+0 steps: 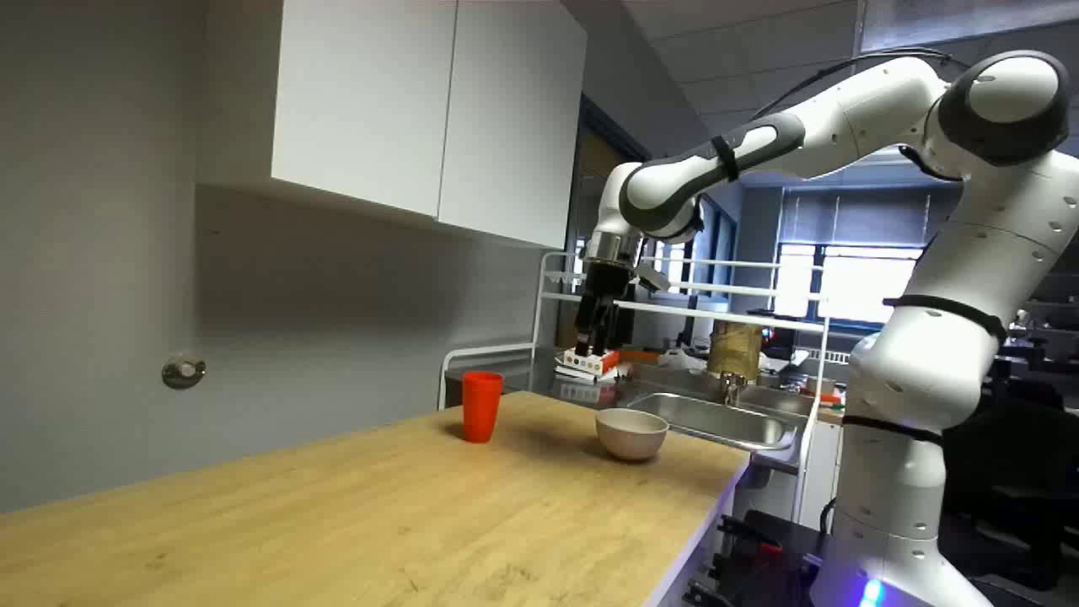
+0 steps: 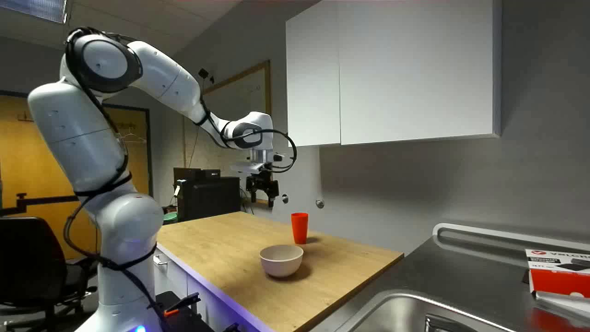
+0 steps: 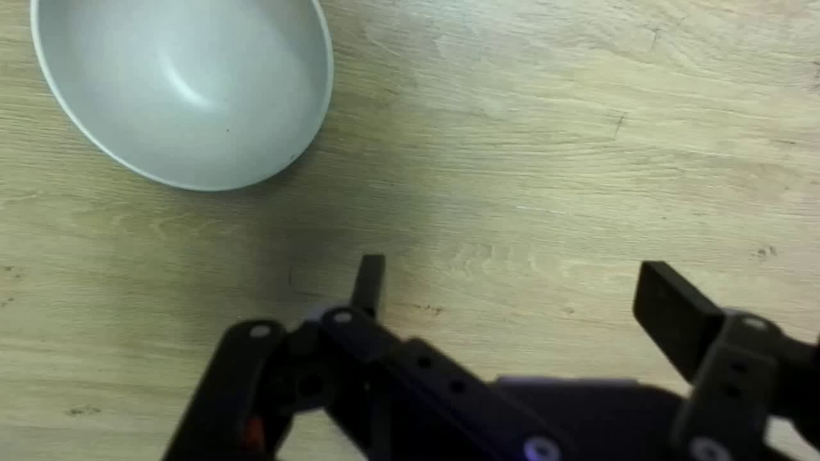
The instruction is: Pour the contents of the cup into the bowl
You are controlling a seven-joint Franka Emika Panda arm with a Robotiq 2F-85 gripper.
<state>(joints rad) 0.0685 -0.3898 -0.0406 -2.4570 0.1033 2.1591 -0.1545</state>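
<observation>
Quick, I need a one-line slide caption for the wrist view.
Open, empty gripper over the wood-grain tabletop, with the bowl partly cut off by the frame's top edge.

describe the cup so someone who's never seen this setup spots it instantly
Find the white overhead cabinet, then the wooden tabletop below it. On that tabletop, the cup stands upright, apart from the bowl and closer than it to the grey wall. Unlike the pale, squat bowl, it's red-orange, tall and narrow, widening slightly toward its rim.

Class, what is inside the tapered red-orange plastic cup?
The red-orange plastic cup shows at most a sliver of inner wall at its rim in both exterior views; its sides cover any contents below.
</observation>
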